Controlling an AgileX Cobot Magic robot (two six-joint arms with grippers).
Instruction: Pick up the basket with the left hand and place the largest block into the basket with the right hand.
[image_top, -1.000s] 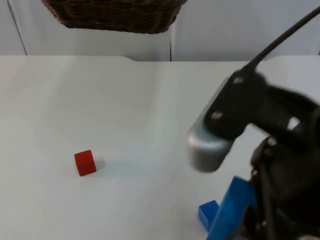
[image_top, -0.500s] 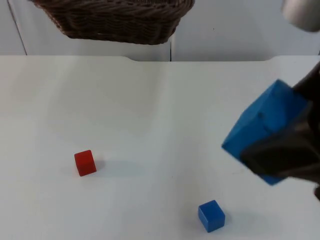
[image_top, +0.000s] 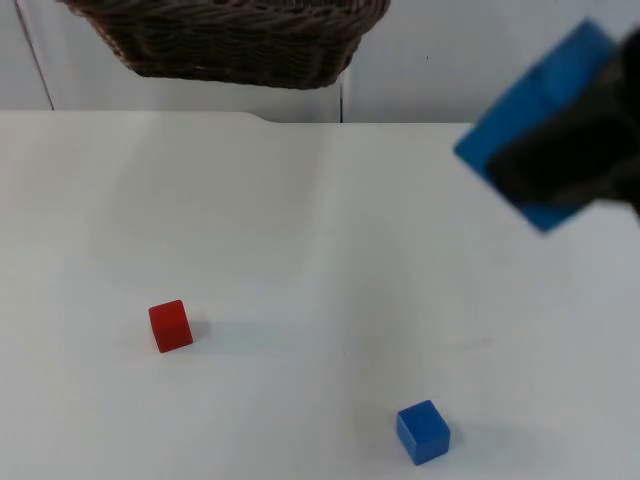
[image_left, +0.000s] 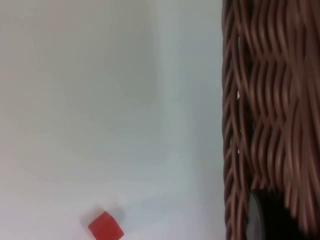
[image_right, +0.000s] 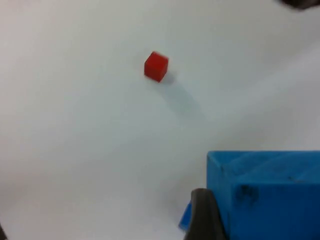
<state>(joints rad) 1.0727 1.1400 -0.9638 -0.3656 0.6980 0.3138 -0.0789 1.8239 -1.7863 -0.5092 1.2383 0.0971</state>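
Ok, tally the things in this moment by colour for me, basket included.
Blue: 2, the large blue block in the right tool, raised above the table, and the small blue block on the table.
Red: 1, the red block on the table.
Brown: 1, the wicker basket, lifted off the table.
Total: 4.

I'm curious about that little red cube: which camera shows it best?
The top view: the red cube sits whole and sharp on the table. The right wrist view shows it whole too, but softer. The left wrist view catches it at the picture's edge.
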